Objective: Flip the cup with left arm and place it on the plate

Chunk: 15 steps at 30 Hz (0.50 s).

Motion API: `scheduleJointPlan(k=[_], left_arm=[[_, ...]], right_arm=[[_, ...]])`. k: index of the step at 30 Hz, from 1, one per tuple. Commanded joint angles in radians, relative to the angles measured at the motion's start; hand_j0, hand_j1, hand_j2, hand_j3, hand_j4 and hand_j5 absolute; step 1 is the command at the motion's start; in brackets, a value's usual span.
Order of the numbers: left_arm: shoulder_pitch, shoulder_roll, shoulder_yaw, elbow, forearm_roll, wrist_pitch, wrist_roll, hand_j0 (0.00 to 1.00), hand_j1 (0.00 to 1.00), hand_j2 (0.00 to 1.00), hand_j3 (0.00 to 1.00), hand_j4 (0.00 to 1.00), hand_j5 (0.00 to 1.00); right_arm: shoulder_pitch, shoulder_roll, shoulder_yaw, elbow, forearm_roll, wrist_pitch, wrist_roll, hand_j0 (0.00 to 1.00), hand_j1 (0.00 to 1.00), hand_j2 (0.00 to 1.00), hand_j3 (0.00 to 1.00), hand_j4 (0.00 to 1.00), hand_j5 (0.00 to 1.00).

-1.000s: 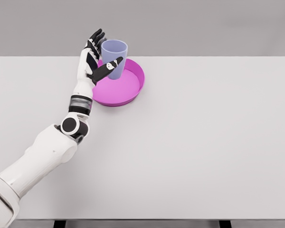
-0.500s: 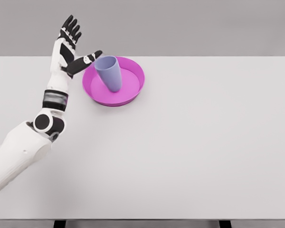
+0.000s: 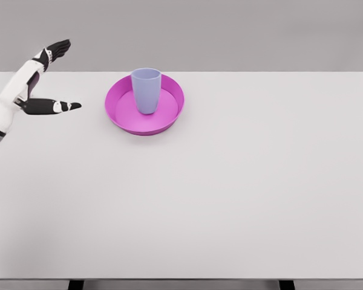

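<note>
One cup (image 3: 146, 89) stands upright in plate (image 3: 169, 115); left hand (image 3: 30, 87) spread wide, empty.

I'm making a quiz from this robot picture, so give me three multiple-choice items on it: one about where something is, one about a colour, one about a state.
1. Where is the cup?
A. on the bare table
B. on the plate
C. in the left hand

2. What colour is the plate?
A. magenta
B. green
C. yellow

3. How is the left hand?
A. shut on the cup
B. curled into a fist
C. open, holding nothing

Answers:
1. B, the cup stands upright inside the plate's rim.
2. A, its rim and floor are bright magenta against the white table.
3. C, its fingers and thumb are spread, well to the left of the plate.
</note>
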Motion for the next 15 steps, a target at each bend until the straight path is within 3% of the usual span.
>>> scheduleJointPlan(k=[1,5,8,15], left_arm=[[0.000,0.047,-0.009,-0.006,-0.085,-0.001,-0.053,1.00,1.00,1.00,1.00,1.00,1.00],[-0.002,0.109,-0.015,-0.069,-0.066,-0.001,-0.197,1.00,1.00,1.00,1.00,1.00,1.00],[-0.002,0.124,-0.018,-0.099,0.041,-0.001,-0.318,1.00,1.00,1.00,1.00,1.00,1.00],[0.006,0.142,-0.024,-0.138,0.086,-0.001,-0.321,1.00,1.00,1.00,1.00,1.00,1.00]], right_arm=[[0.000,0.000,0.001,0.000,0.000,0.000,0.000,1.00,1.00,1.00,1.00,1.00,1.00],[0.000,0.000,0.000,0.000,0.000,0.000,0.000,1.00,1.00,1.00,1.00,1.00,1.00],[0.000,0.000,0.000,0.000,0.000,0.000,0.000,1.00,1.00,1.00,1.00,1.00,1.00],[0.000,0.000,0.000,0.000,0.000,0.000,0.000,1.00,1.00,1.00,1.00,1.00,1.00]])
